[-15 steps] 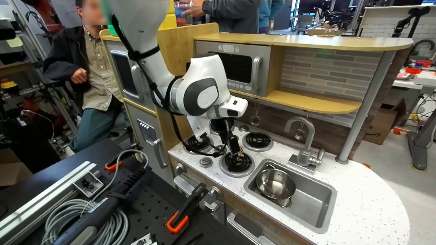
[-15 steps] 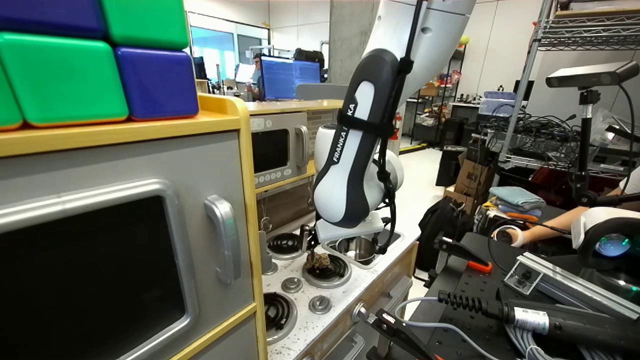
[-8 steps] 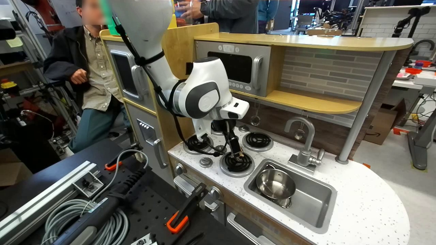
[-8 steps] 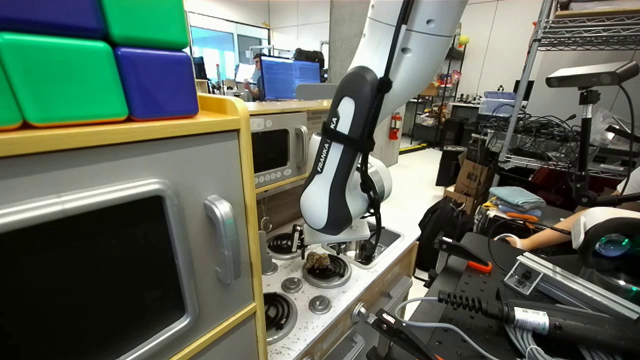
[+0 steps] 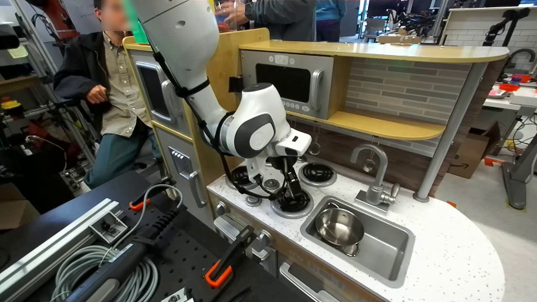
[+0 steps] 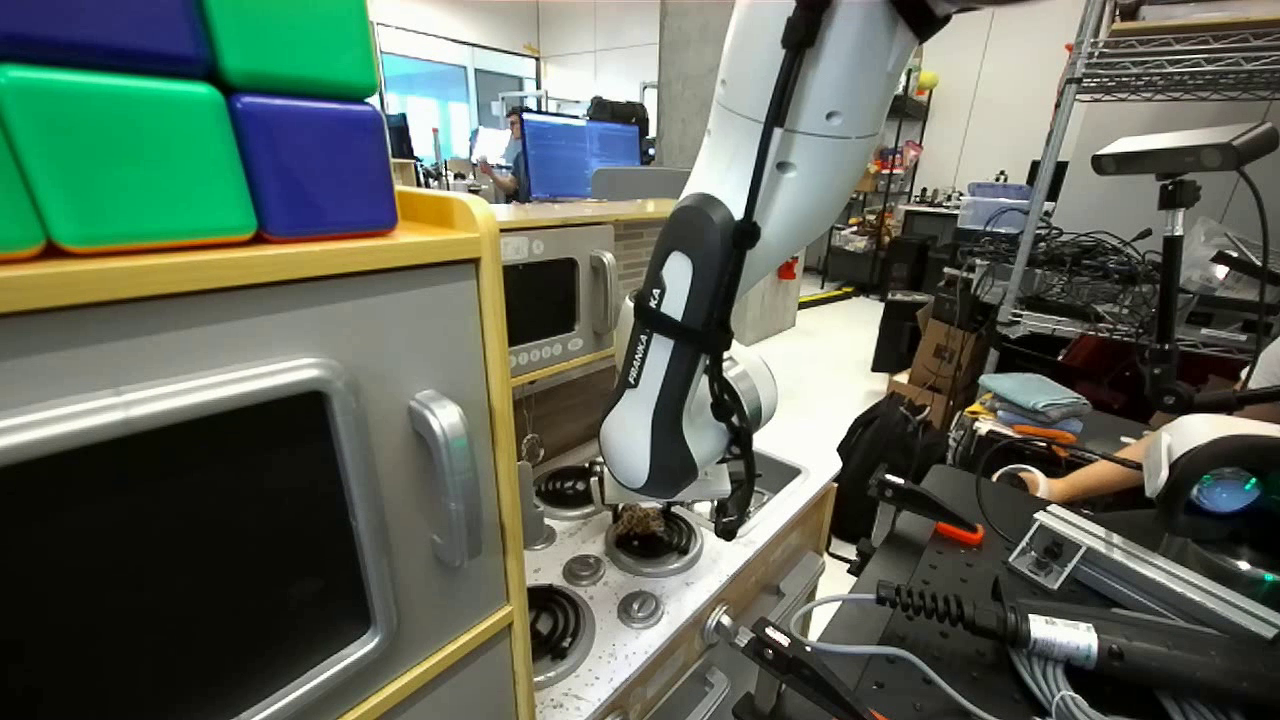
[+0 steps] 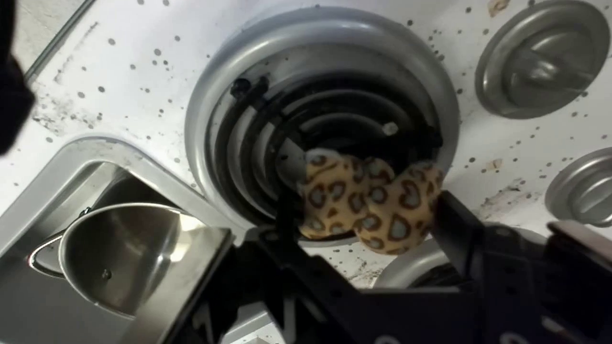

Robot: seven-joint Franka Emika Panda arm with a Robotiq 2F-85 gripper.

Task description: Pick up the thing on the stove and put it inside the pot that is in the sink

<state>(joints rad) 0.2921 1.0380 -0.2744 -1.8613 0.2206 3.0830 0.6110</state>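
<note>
The thing is a knotted yellow-orange toy with leopard spots (image 7: 334, 196) (image 6: 638, 522), lying on the front burner beside the sink. In an exterior view it shows below the arm; in the other viewpoint my gripper (image 5: 296, 193) hides it. In the wrist view my gripper (image 7: 368, 203) is open around the toy, one finger at each side; I cannot tell whether they touch it. The stove (image 5: 235, 197) is white with black burners. The steel pot (image 5: 340, 228) stands in the grey sink (image 5: 386, 251), right of my gripper; pot (image 7: 114, 248) and sink (image 7: 143, 160) also show in the wrist view.
A curved faucet (image 5: 379, 172) stands behind the sink. Stove knobs (image 7: 542, 62) lie close to the burner. A microwave (image 5: 289, 79) and a yellow shelf (image 5: 386, 123) overhang the back. A tall cabinet (image 6: 420, 310) borders the stove. A black table (image 5: 180, 239) holds clamps and cable.
My gripper has moved down and slightly toward the sink, onto the toy, which is now hidden in an exterior view. The toy, the pot and the sink have not visibly moved.
</note>
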